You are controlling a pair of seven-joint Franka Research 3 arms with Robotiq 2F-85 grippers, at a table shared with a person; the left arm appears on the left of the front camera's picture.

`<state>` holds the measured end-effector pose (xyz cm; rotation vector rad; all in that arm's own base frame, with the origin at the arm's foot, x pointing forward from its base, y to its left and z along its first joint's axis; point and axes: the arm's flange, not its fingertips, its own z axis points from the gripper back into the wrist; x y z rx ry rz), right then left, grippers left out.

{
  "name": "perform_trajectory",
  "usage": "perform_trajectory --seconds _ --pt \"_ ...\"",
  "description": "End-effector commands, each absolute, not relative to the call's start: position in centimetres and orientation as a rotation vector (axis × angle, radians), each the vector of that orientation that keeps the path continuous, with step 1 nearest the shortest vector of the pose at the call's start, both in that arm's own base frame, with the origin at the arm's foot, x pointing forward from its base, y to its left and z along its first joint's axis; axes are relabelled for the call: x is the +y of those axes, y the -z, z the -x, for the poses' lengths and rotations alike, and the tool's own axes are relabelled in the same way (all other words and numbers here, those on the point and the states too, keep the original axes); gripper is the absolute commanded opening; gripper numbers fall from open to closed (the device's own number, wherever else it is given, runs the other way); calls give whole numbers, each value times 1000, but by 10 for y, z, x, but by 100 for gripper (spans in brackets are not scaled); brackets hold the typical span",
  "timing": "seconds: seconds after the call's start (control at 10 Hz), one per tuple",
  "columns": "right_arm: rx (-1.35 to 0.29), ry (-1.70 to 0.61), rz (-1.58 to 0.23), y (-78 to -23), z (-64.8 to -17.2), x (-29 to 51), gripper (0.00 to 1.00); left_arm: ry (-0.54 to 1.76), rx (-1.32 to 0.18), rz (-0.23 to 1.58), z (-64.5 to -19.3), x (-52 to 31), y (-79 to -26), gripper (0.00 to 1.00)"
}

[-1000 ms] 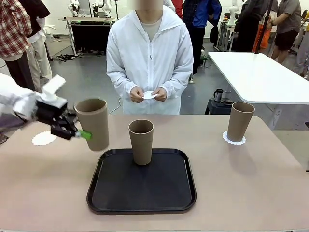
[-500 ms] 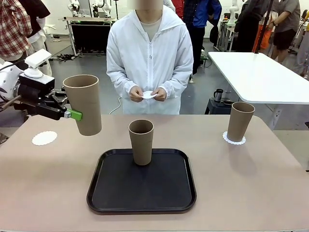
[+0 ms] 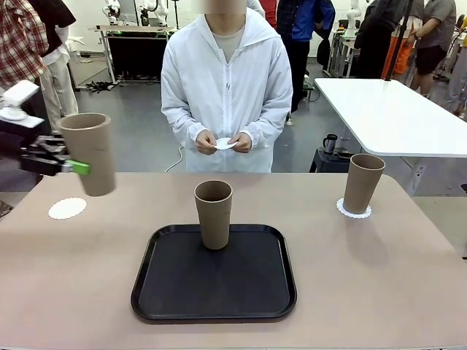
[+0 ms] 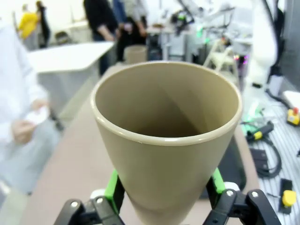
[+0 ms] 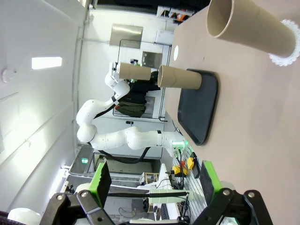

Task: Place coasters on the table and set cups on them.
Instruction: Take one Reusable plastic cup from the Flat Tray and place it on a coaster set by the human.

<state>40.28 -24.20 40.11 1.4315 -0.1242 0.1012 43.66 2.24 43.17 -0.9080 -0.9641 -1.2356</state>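
Note:
My left gripper [image 3: 73,167] is shut on a tan cup [image 3: 89,152] and holds it in the air at the far left, slightly tilted, just above and to the right of a white lacy coaster [image 3: 67,208] lying bare on the beige table [image 3: 379,277]. In the left wrist view the cup [image 4: 168,136] sits between the green pads [image 4: 112,191]. A second cup [image 3: 213,214] stands on the black tray [image 3: 214,292]. The third cup [image 3: 363,182] stands on a coaster [image 3: 354,211] at the right. The person holds another coaster [image 3: 226,144] in both hands. My right gripper [image 5: 154,183] is open, away from the cups.
The tray takes up the table's middle front. A white-topped table [image 3: 394,109] stands at the back right, with a small dark mug [image 3: 330,143] beside it. Other people stand behind the person.
My left gripper has carried the cup leftward from beside the tray to near the left coaster. The other cups and the person's hands have not moved.

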Motion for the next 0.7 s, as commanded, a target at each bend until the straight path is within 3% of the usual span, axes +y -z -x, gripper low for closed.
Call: perform_trajectory --seconds 0.0,0.3,0.6 --pt "-122 -99 -1429 -402 -403 -242 100 1152 -1028 873 -451 79 -433 85" --pt "-122 -99 -1429 -402 -403 -242 100 1018 -1104 807 -444 145 -433 85" --pt "-122 -99 -1429 -402 -403 -242 100 1000 -1129 754 -437 140 -433 85"
